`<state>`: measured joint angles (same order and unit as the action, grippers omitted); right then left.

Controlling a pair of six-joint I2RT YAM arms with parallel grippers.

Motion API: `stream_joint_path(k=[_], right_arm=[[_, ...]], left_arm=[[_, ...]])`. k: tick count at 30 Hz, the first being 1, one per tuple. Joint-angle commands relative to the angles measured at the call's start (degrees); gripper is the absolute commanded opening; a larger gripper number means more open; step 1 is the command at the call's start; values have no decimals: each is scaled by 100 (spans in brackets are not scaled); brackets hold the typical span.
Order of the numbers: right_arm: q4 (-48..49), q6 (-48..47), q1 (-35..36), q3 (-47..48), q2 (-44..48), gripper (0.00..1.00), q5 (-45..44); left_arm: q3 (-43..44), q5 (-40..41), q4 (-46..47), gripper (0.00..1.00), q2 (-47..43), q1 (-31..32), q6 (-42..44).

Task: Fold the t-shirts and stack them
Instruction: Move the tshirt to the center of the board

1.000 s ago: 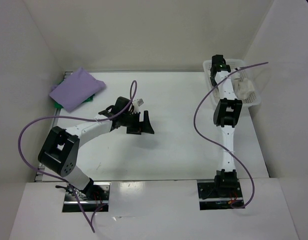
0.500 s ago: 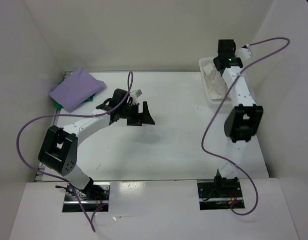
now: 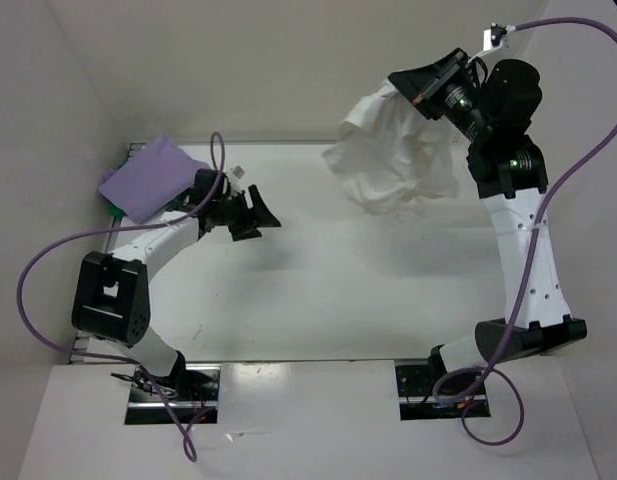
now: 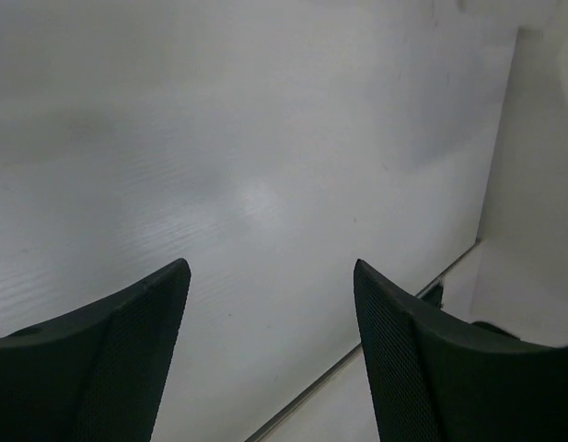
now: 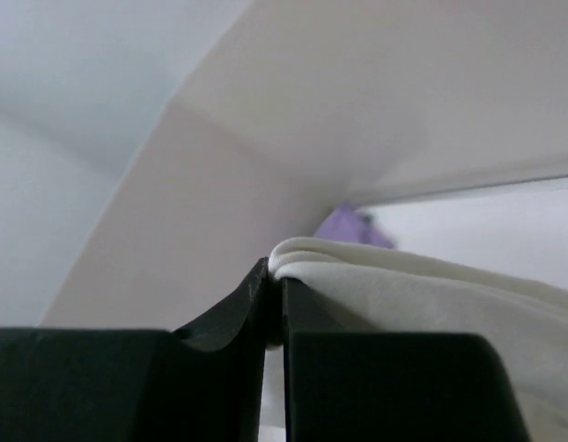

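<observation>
white table (image 3: 338,290), pale walls (image 3: 288,70) around

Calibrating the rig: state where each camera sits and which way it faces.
Top external: above, behind the bases, looking down on the table; both arms show.
Left wrist: on the left gripper, facing the tabletop; its open fingers show.
Right wrist: on the right gripper, facing the walls; shut fingers pinch the white t-shirt.
Shared: top and right wrist both show that shirt and the purple t-shirt.
</observation>
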<state>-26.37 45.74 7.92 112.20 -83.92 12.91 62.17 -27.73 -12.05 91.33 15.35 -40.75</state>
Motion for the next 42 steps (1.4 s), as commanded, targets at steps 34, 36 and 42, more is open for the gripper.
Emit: stream_joint_path(k=[34,36,42], right_arm=[[238,-346,4840,-5720,-308,50,-920],[142,-346,4990,-5657,-449,43,-1132],[-193,-118,5360,-6183,-248,40,-1650]], left_arm=[[-2725,2421,-1292,60,-2838,91,-1563],[-3017,2474,-1132,63,-3427,30,-1900],[-3834,2210,-518,63,-3316,-120,-2349]])
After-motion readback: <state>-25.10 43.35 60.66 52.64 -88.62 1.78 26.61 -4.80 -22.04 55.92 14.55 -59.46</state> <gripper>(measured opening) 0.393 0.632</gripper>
